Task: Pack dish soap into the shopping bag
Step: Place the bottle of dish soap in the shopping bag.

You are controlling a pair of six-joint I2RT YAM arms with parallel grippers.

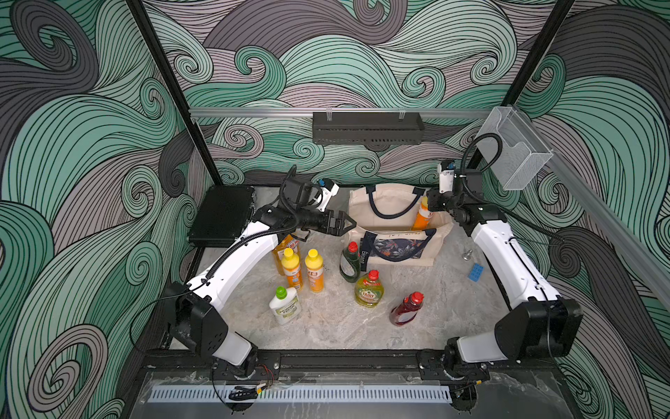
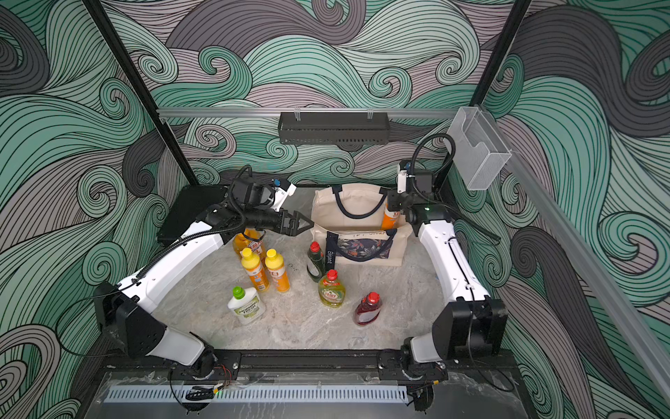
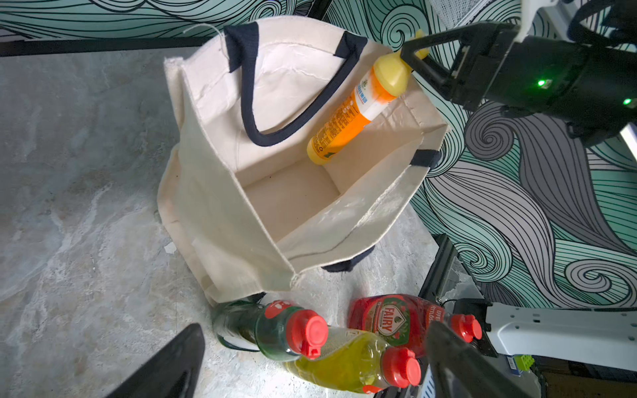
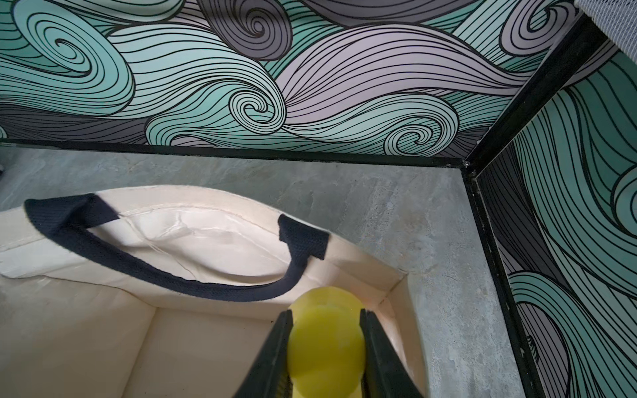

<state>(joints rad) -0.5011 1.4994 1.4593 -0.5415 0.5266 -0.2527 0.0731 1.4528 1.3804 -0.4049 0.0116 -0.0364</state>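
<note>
Bag (image 1: 359, 210) stands open at upper centre-right in both top views, its floral pocket facing the near edge. A black case (image 1: 221, 214) lies at the table's upper left. The left gripper (image 1: 348, 225) hovers just left of the bag's rim, jaws wide apart, holding nothing. The right gripper (image 3: 412, 57) is clamped on the yellow cap of an orange bottle (image 3: 344, 127) that leans inside the bag's right end.

Below and left of the bag stand seven bottles:
- the pump bottle (image 1: 286, 246), partly under the left arm
- a yellow-capped bottle (image 1: 292, 270) just beside its twin (image 1: 314, 272)
- the white bottle (image 1: 285, 306)
- the dark green bottle (image 1: 350, 263), just beside the bag
- the Fairy bottle (image 1: 369, 290)
- the red bottle (image 1: 408, 308)

A blue block (image 1: 475, 272) and a metal knob (image 1: 467, 255) lie at right.
</note>
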